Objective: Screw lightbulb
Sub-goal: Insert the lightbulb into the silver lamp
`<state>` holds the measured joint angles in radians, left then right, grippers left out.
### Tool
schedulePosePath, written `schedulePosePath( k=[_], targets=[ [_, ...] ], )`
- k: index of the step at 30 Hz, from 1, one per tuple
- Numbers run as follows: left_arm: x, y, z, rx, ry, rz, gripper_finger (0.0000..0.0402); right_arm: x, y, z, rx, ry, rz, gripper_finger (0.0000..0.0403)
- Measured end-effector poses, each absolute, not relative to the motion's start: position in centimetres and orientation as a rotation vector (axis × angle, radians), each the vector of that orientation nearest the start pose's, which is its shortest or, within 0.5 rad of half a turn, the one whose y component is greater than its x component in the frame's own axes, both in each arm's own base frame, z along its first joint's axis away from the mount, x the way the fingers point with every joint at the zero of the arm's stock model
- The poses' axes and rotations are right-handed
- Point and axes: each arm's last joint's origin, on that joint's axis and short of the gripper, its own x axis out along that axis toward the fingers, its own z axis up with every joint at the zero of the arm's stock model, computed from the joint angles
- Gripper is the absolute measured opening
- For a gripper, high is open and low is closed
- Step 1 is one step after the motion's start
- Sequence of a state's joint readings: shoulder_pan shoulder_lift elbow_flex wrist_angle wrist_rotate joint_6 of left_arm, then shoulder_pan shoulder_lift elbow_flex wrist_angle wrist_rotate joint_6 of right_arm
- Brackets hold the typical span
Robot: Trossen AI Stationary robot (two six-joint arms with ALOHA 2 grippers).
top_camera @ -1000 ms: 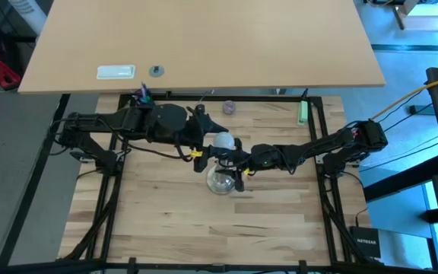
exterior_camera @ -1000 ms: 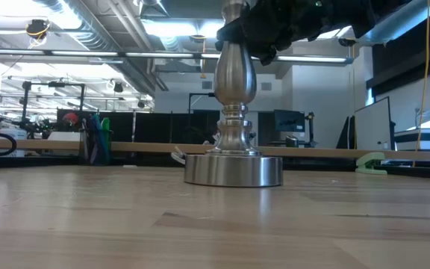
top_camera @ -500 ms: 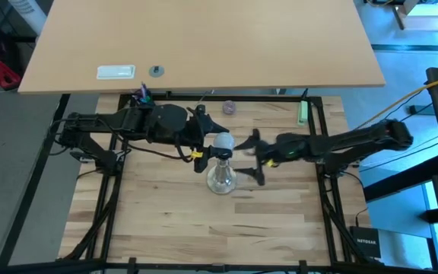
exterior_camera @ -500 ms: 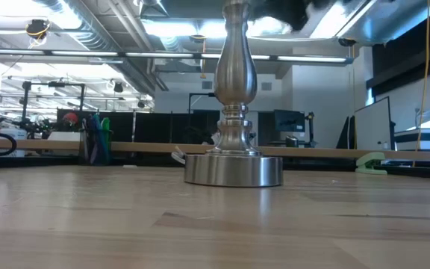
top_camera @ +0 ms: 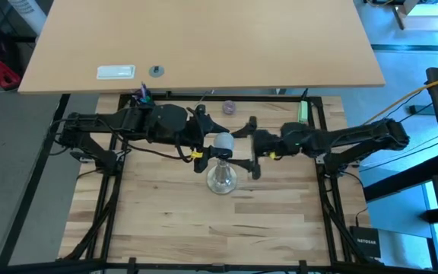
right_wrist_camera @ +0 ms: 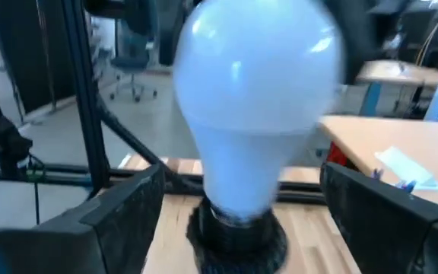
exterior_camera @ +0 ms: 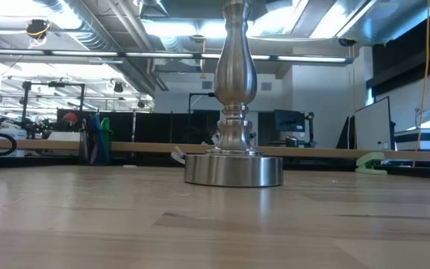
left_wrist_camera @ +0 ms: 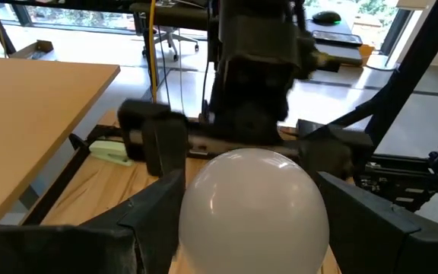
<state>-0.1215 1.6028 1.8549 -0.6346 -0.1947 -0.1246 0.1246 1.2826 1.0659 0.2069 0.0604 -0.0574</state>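
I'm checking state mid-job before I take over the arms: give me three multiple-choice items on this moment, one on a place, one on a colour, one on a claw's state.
1. Where is the lightbulb?
A. lying flat on the wooden table
B. seated in the dark socket atop the silvery stand
C. on the far beige tabletop

2. What colour is the bulb's globe?
A. white
B. green
C. red

3. How does the right claw stand?
A. shut on the bulb
B. out of view
C. open, with the bulb between its spread fingers

Answers:
1 B: the right wrist view shows the bulb's narrow end in the socket.
2 A: both wrist views show a frosted white globe.
3 C: the high view shows its fingers spread wide beside the bulb, while the left claw sits at the bulb's other side.
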Motion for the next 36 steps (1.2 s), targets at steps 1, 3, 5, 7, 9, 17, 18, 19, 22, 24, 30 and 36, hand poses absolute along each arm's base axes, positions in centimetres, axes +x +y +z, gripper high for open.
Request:
schedulePosePath(
  k=[1, 3, 5, 7, 9, 17, 18, 19, 22, 24, 30, 36],
  targets=[
    [33.8, -3.6, 45.1, -0.063, 0.372, 0.096, 0.026, 29.6, 3.5, 36.3, -0.061, 0.028, 0.065, 0.0344],
    [33.8, -3.6, 45.1, -0.062, 0.372, 0.096, 0.026, 30.3, 3.6, 36.4, -0.065, 0.057, 0.067, 0.0327],
    [33.8, -3.6, 45.1, -0.062, 0.373, 0.096, 0.026, 30.6, 3.7, 36.7, -0.066, 0.055, 0.067, 0.0305],
    [33.8, -3.6, 45.1, -0.062, 0.372, 0.096, 0.026, 30.6, 3.7, 37.0, -0.065, 0.043, 0.066, 0.028],
    [33.8, -3.6, 45.1, -0.058, 0.373, 0.095, 0.026, 30.6, 3.6, 37.2, -0.065, 0.041, 0.065, 0.0251],
    [33.8, -3.6, 45.1, -0.036, 0.373, 0.093, 0.026, 30.6, 3.6, 37.0, -0.059, 0.053, 0.065, 0.0147],
    [33.8, -3.6, 45.1, -0.034, 0.372, 0.092, 0.026, 30.6, 3.6, 37.0, -0.063, 0.054, 0.065, 0.0147],
    [33.8, -3.6, 45.1, -0.03, 0.37, 0.089, 0.026, 30.6, 3.6, 37.0, -0.068, 0.054, 0.065, 0.0147],
    [33.9, -3.6, 45.3, -0.032, 0.348, 0.09, 0.0262, 30.6, 3.6, 37.0, -0.077, 0.056, 0.065, 0.0147],
    [33.7, -3.6, 45.5, -0.035, 0.338, 0.089, 0.0272, 30.6, 3.6, 37.0, -0.079, 0.056, 0.065, 0.0147],
    [31.7, -3.3, 46.7, -0.076, 0.328, 0.087, 0.0314, 30.6, 3.6, 37.0, -0.096, 0.05, 0.066, 0.0147],
    [28.5, -4.3, 47.6, 0.019, 0.358, 0.288, 0.0323, 30.6, 3.6, 37.0, -0.095, 0.051, 0.067, 0.0147]
  ],
)
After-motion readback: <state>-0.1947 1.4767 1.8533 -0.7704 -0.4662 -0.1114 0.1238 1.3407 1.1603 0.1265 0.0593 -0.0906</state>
